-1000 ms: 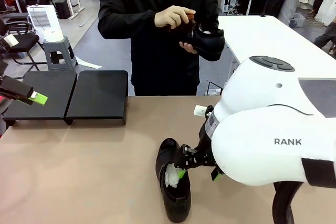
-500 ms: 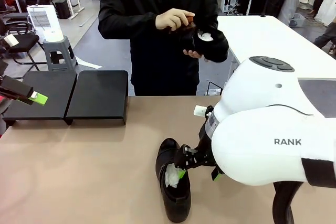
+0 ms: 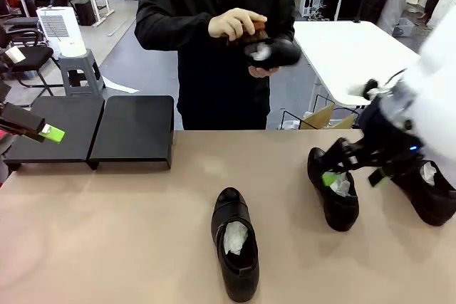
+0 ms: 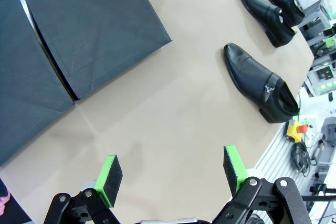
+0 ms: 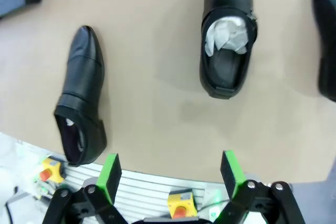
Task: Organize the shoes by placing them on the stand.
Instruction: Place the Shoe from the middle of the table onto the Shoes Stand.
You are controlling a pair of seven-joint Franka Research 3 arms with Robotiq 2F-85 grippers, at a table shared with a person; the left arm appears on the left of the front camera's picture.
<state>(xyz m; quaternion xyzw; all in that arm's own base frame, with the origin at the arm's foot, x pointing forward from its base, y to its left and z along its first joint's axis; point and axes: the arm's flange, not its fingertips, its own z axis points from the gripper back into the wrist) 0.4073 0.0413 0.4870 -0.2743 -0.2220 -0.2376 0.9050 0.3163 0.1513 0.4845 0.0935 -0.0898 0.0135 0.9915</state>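
Right gripper (image 5: 170, 174): green pads spread wide, nothing between them, hanging above a glossy black leather shoe (image 5: 228, 51) stuffed with crumpled white paper (image 5: 226, 32), not touching it. Left gripper (image 4: 170, 171): equally wide, empty, over the smooth tan table (image 4: 173, 119). Front view: two shoes at the table's 3 o'clock, a third (image 3: 235, 247) at 6. Stand (image 3: 132, 129), flat matte black panels, at 10. Person's hands (image 3: 239, 25) hold the fourth shoe (image 3: 274, 53) at 12, off the table

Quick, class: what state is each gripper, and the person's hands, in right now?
Left gripper: open, empty.
Right gripper: open, empty.
Person's hands: holding a shoe.
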